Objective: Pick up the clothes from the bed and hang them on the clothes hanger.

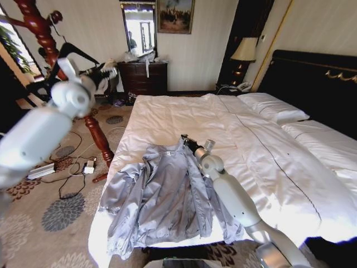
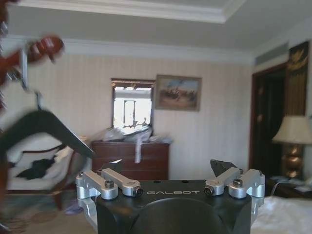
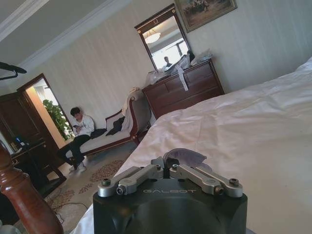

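The right gripper (image 1: 187,142) had its fingers pinched shut on the collar of the jacket (image 1: 162,195), which lay flat on the bed (image 1: 268,151). The left gripper (image 2: 168,168), fingers spread empty, was raised beside the hanger (image 1: 75,53). Lifting and hanging remained.

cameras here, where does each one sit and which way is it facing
Head view: from the robot's head, down at the bed and jacket; both arms show.
Left wrist view: raised, facing the far wall and dresser; open left gripper by the black hanger.
Right wrist view: low over the duvet; right gripper shut on jacket fabric.
All share the dresser.
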You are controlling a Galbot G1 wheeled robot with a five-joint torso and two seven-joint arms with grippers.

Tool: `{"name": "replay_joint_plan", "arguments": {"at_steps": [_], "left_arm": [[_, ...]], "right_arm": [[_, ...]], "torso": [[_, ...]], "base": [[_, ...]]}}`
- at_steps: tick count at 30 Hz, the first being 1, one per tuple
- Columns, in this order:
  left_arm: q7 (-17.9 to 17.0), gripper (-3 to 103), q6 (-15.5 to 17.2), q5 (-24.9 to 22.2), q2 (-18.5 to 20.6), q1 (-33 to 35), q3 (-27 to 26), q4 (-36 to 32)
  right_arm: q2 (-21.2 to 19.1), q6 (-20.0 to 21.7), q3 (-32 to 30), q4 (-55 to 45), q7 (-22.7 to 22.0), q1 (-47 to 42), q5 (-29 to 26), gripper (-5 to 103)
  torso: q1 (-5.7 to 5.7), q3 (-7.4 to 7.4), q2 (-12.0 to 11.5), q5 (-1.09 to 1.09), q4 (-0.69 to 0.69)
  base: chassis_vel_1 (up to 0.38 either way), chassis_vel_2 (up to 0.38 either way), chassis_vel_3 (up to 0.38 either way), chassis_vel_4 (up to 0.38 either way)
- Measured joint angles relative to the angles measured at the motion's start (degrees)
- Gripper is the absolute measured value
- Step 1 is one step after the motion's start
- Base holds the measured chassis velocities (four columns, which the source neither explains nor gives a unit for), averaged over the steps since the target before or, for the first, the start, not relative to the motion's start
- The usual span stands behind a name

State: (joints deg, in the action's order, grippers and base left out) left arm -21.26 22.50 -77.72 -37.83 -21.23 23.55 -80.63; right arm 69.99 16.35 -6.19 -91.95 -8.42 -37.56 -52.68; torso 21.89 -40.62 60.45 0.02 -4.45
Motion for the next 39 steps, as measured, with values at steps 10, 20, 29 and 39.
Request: {"name": "replay_joint_plan", "arguments": {"at_steps": [10,20,29,39], "left_arm": [[-3.58,100,16.47,-5.95,-2.74,-14.42,4.22,11.28],[-3.28,100,20.25,-4.49,-7.77,-20.62,4.40,21.51],[-1.59,100,20.01,-1.71,-2.02,-22.20,7.54,20.58],[-1.13,96,19.80,-5.20,-2.63,-21.62,8.85,26.18]], "right_arm": [[-0.40,0.00,-0.72,-1.43,-0.10,-1.24,0.03,0],[-2.37,-0.08,-1.87,-2.70,-0.03,-2.72,0.11,0],[-3.13,-0.26,-2.74,-2.86,0.02,-3.70,0.16,0],[-2.50,-0.27,-2.05,-3.12,-0.73,-3.51,0.07,0]], "torso": [[-0.01,0.00,0.00,-0.03,-0.01],[-0.01,0.00,0.01,-0.01,-0.05],[-0.02,0.01,0.01,-0.04,0.02],[-0.01,0.00,0.01,-0.03,0.00]], "base": [[0.000,0.000,0.000,0.000],[0.000,0.000,0.000,0.000],[0.000,0.000,0.000,0.000],[0.000,0.000,0.000,0.000]]}}
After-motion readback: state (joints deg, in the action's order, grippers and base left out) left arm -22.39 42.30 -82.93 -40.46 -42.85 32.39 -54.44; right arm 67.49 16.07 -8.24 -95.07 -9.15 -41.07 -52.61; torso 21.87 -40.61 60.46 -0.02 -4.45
